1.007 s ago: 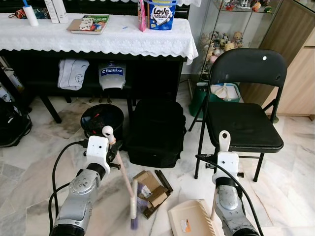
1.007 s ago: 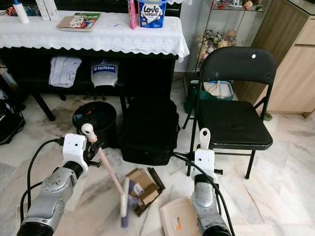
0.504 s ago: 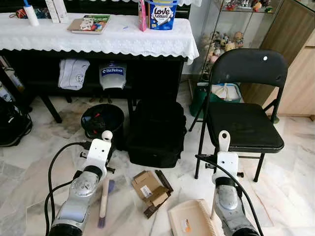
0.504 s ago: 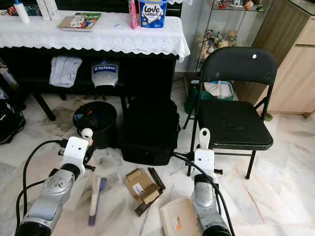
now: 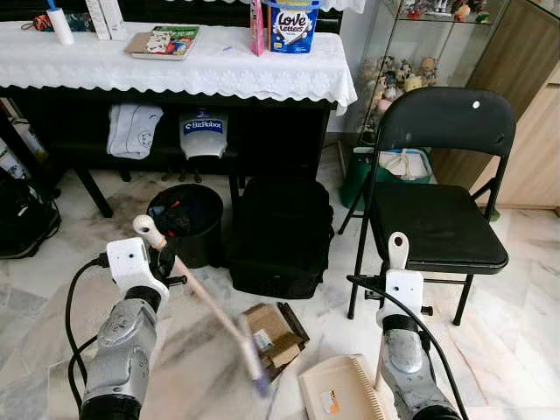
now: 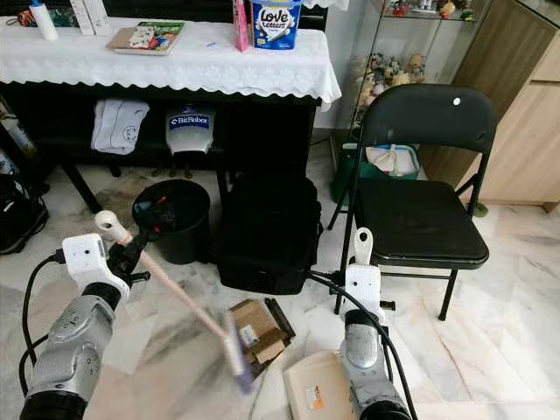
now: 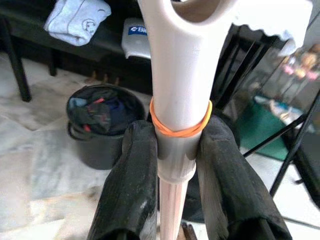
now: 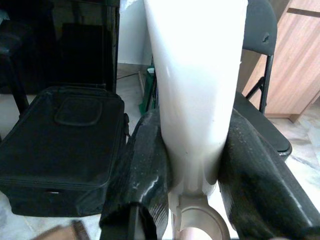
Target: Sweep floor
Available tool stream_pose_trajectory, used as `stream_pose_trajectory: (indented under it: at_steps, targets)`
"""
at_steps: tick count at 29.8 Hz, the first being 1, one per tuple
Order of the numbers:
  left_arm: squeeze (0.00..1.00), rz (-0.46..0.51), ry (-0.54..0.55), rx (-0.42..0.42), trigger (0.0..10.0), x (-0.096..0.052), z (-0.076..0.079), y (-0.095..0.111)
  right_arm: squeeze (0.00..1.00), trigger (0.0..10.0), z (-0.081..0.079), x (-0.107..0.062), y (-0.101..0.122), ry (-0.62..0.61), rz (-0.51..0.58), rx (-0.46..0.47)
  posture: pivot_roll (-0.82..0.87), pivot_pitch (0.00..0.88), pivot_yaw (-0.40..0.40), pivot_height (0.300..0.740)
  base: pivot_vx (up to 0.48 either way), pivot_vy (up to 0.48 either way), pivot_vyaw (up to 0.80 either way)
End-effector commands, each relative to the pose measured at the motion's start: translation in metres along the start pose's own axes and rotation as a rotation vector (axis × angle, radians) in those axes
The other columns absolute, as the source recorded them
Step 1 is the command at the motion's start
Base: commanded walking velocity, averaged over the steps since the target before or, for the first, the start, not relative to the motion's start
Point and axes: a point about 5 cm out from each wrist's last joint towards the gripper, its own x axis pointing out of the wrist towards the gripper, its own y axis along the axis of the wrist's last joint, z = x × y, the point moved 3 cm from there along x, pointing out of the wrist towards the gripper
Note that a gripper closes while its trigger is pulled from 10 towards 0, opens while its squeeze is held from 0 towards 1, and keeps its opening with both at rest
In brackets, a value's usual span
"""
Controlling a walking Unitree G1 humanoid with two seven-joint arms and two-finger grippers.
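Note:
My left gripper (image 7: pixel 175 150) is shut on the cream handle of a hand brush (image 5: pixel 206 306), just under an orange rubber band. The brush slants down to the right, and its blurred purple head (image 5: pixel 255 366) touches the left side of some brown cardboard scraps (image 5: pixel 273 331) on the marble floor. My right gripper (image 8: pixel 192 165) is shut on the white upright handle (image 5: pixel 399 249) of a beige dustpan (image 5: pixel 337 394). The pan lies flat on the floor just right of the scraps.
A black bin (image 5: pixel 185 219) and a black bag (image 5: pixel 282 232) stand just behind the scraps, in front of a table with a white cloth (image 5: pixel 175 66). A black folding chair (image 5: pixel 437 219) stands at the right, its front leg close to the dustpan. Open marble floor lies at the left.
The brush head swung left away from the scraps and then back right, and now touches them. My left arm has shifted to the left. The dustpan and right arm stayed put.

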Motion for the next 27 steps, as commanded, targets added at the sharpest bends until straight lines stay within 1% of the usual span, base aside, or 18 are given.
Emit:
stream_pose_trajectory:
  at_steps: [1,4,5,7,10,14,16,18,20,21,22,25,27]
  targets:
    - [0.0,0.093,-0.021,-0.038,10.0,0.003,0.003,0.024,0.0,10.0,0.001,0.001,-0.001,-0.004,-0.008,0.001,0.08,0.088,-0.038,0.74,0.0,0.0,0.0]
    - [0.0,0.133,-0.046,-0.102,10.0,0.003,0.005,0.034,0.0,10.0,0.001,0.001,0.0,-0.005,-0.006,0.001,0.08,0.087,-0.039,0.74,0.0,0.0,0.0]
    - [0.0,0.133,-0.046,-0.102,10.0,0.003,0.005,0.034,0.0,10.0,0.001,0.001,0.0,-0.005,-0.006,0.001,0.08,0.087,-0.039,0.74,0.0,0.0,0.0]
    - [0.0,0.143,-0.06,-0.131,10.0,0.003,0.007,0.037,0.0,10.0,0.001,0.001,0.0,-0.005,-0.006,0.001,0.08,0.087,-0.039,0.74,0.0,0.0,0.0]
    - [0.0,0.16,-0.114,-0.245,10.0,0.003,0.014,0.045,0.0,10.0,0.001,0.001,0.0,-0.003,-0.007,0.0,0.08,0.091,-0.04,0.74,0.0,0.0,0.0]
    - [0.0,0.136,-0.195,-0.304,10.0,0.002,0.024,0.046,0.0,10.0,0.001,0.001,-0.001,-0.002,-0.009,-0.001,0.08,0.092,-0.04,0.74,0.0,0.0,0.0]
    - [0.0,0.11,-0.257,-0.322,10.0,-0.001,0.033,0.044,0.0,10.0,0.001,0.001,-0.001,-0.002,-0.009,0.0,0.08,0.093,-0.04,0.74,0.0,0.0,0.0]
    - [0.0,0.104,-0.273,-0.328,10.0,-0.002,0.035,0.043,0.0,10.0,0.001,0.001,-0.001,-0.003,-0.009,0.0,0.08,0.093,-0.04,0.74,0.0,0.0,0.0]
    - [0.0,0.06,-0.323,-0.323,10.0,-0.005,0.043,0.037,0.0,10.0,0.001,0.001,-0.001,-0.003,-0.01,0.0,0.08,0.094,-0.04,0.74,0.0,0.0,0.0]
    - [0.0,0.06,-0.323,-0.323,10.0,-0.005,0.043,0.037,0.0,10.0,0.001,0.001,-0.001,-0.003,-0.01,0.0,0.08,0.094,-0.04,0.74,0.0,0.0,0.0]
    - [0.0,0.036,-0.345,-0.316,10.0,-0.007,0.046,0.034,0.0,10.0,0.002,0.001,-0.001,-0.004,-0.009,0.0,0.08,0.094,-0.04,0.74,0.0,0.0,0.0]
    - [0.0,0.006,-0.372,-0.304,10.0,-0.009,0.05,0.03,0.0,10.0,0.002,0.001,-0.001,-0.004,-0.009,-0.001,0.08,0.095,-0.04,0.74,0.0,0.0,0.0]
    - [0.0,-0.036,-0.411,-0.262,10.0,-0.012,0.056,0.024,0.0,10.0,0.002,0.001,-0.001,-0.004,-0.01,-0.001,0.08,0.095,-0.04,0.74,0.0,0.0,0.0]
